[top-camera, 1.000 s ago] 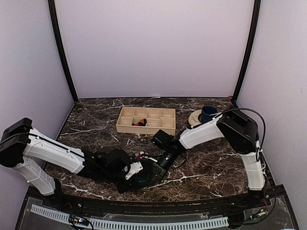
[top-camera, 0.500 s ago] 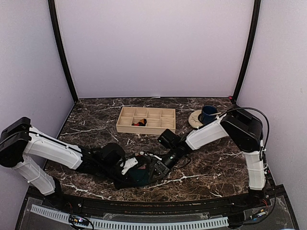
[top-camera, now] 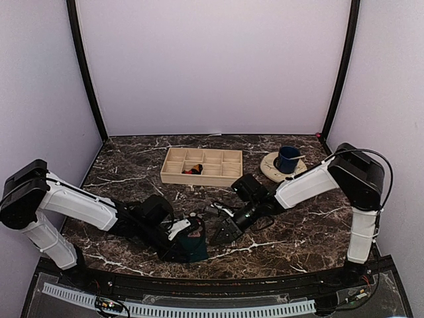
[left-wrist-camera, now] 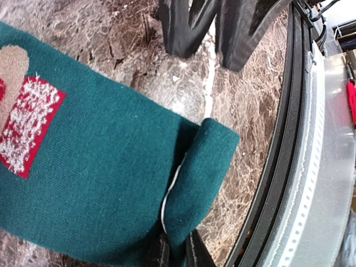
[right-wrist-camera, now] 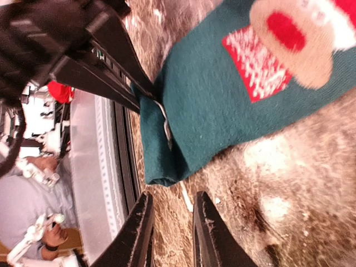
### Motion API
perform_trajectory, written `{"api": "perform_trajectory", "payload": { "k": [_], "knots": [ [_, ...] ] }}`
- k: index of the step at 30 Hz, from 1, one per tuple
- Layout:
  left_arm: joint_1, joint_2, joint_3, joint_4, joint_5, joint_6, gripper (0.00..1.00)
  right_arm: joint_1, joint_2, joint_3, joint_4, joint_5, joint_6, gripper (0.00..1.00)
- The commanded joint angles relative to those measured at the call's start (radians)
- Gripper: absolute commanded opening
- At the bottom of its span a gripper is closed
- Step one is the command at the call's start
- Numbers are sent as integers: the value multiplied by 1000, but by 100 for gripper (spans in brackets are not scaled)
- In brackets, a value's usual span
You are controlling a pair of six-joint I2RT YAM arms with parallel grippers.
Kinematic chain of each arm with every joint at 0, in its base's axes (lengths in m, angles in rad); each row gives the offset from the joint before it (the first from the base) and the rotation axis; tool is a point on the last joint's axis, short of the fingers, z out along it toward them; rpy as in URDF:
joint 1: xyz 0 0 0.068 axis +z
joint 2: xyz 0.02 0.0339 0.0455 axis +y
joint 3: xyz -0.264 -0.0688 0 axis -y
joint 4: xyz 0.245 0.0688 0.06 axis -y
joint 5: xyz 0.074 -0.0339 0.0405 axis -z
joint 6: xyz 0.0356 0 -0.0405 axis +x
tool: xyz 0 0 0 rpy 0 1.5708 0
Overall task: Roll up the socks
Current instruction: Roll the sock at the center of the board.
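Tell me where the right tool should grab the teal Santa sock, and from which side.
Best bet: grip the teal Santa sock at its folded end, on the free corner away from where the left tool pinches it. Come in low from the right tool's own side, fingers straddling the fold: it is a raised doubled ridge, while the rest lies flat.

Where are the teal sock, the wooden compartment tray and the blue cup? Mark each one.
teal sock (left-wrist-camera: 105, 161), left wrist view, plain knit body.
wooden compartment tray (top-camera: 205, 181), top external view, near wall.
blue cup (top-camera: 289, 158), top external view, its side.
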Motion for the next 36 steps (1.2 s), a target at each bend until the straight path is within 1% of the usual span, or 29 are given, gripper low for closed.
{"api": "perform_trajectory", "payload": {
  "k": [1,5,9,15,18,20,24,28,36],
  "knots": [
    [27,25,26,-76,70,-25,12,-4,-75,-50,82,125,-18,22],
    [53,65,47,-104,126,-34,12,5,-130,-100,93,242,-65,22],
    [77,92,55,-105,178,-44,11,44,-186,-143,96,379,-128,21],
    [111,103,51,-98,240,-55,11,154,-271,-211,141,596,-240,21],
    [125,114,54,-108,257,-52,11,216,-298,-231,158,681,-295,21],
    [131,121,57,-109,293,-50,11,251,-312,-239,167,731,-328,22],
    [142,136,62,-109,325,-49,11,313,-327,-238,168,801,-382,23],
    [155,152,73,-118,350,-41,11,364,-308,-208,139,867,-430,25],
    [177,188,90,-130,407,-32,11,431,-267,-144,110,929,-500,29]
  ]
}}
